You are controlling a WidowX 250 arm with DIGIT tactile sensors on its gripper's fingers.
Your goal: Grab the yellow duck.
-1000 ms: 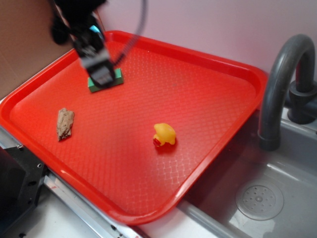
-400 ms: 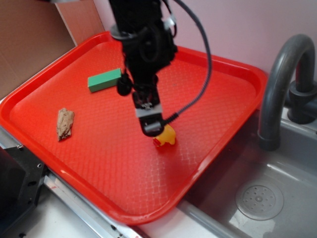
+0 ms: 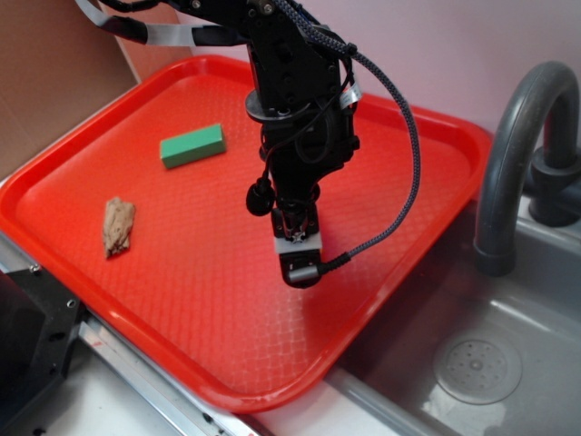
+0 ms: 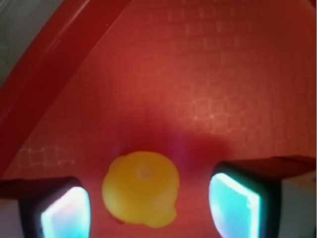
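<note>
Duck between wide claw fingers, not grabbed yet.

Claw down low on tray, right over duck, near tray's middle. Open wide: one finger off to one side of duck, other finger off to other side, gaps on both sides, no touching. Sits flat on tray in wrist view; hidden behind claw in outside view. Reaching part looks done. Left to do, by the look of it: squeeze shut on duck, then lift. Green block far off near tray's back edge, brown lump far off near tray's left edge, both out of the way. Sink and tap beside tray, away from duck.
</note>
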